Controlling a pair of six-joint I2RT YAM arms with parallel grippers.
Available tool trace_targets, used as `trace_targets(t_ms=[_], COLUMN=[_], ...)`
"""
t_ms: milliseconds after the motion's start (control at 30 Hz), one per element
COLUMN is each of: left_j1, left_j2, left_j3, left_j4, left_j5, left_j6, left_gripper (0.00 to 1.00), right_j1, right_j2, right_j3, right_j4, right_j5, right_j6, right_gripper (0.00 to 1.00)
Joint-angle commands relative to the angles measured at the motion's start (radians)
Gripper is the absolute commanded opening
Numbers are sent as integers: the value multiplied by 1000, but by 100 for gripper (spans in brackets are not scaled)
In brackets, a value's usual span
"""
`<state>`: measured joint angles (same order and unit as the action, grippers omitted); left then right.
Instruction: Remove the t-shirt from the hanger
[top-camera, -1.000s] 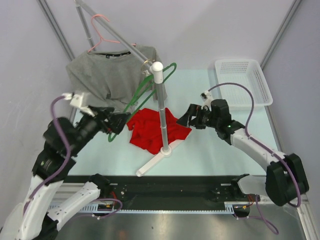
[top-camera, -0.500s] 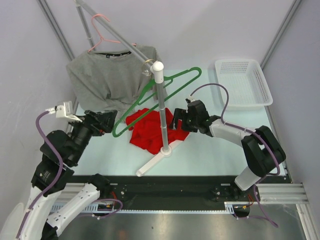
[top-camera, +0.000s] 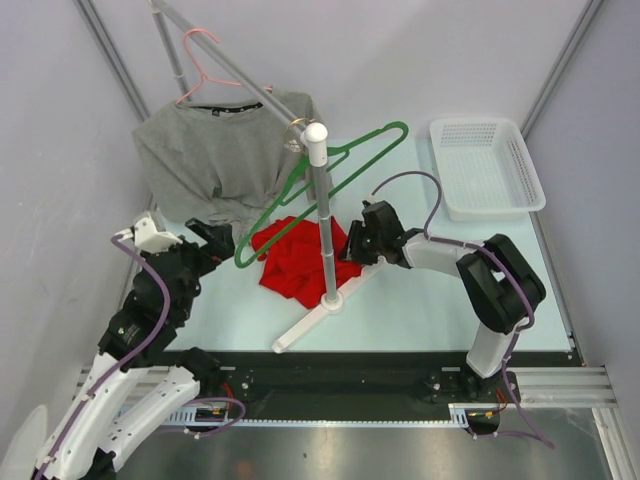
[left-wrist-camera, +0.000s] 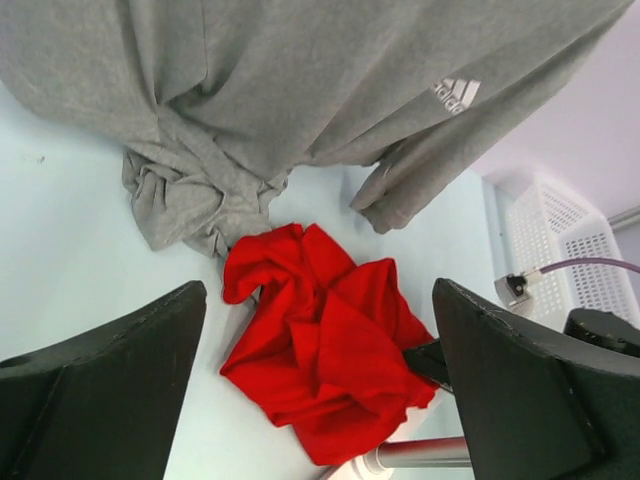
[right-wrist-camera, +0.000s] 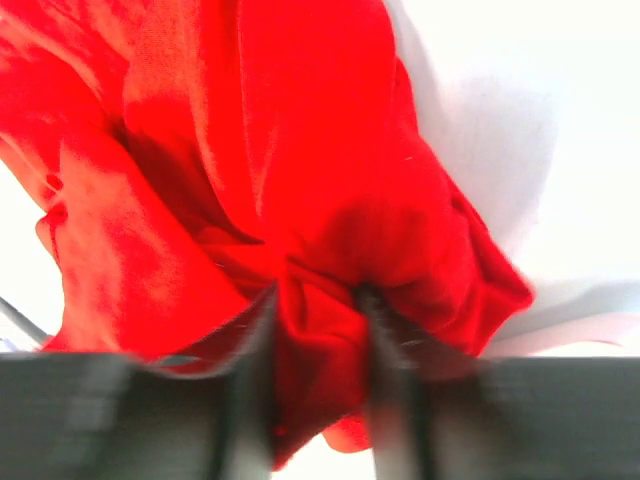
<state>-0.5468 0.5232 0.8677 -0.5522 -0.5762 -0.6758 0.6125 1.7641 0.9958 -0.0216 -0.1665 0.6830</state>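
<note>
A red t-shirt lies crumpled on the table beside the stand's post. A bare green hanger hangs tilted from the rod near the post's top. On the rack at back left a grey t-shirt hangs on a pink hanger. My right gripper is at the red shirt's right edge, its fingers pinched on a fold of red cloth. My left gripper stands open with nothing in it, left of the red shirt and below the grey one.
The pink hanger on the slanted rod holds the grey shirt. A white mesh basket sits at the back right. The stand's white foot runs toward the near edge.
My left gripper opened wider, let go of the green hanger and drew back left. The hanger swung up and right. My right gripper reached left into the red shirt and closed on it.
</note>
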Motion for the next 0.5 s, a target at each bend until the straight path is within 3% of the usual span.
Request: trace_targets(t_ms=[0,33,100,467], left_j1=[16,16,16,15], left_j2=[-22,-26,-37,-163], left_j3=[-42,-53,-62,-62], left_j4=[28,26,18,-8], left_j5=[21,24,29,-36], left_j6=[-74,-79,-82,-38], left_gripper=[100,100,100,100], right_j1=[10,9,-5,-184], right_j2=[15,11,-18,-360], right_j3=[12,7,-2,-69], right_j4=[94,98,107,95], right_j5=[-50,-48,-59,-103], right_j6=[81,92,102,133], right_gripper=[27,13,0,0])
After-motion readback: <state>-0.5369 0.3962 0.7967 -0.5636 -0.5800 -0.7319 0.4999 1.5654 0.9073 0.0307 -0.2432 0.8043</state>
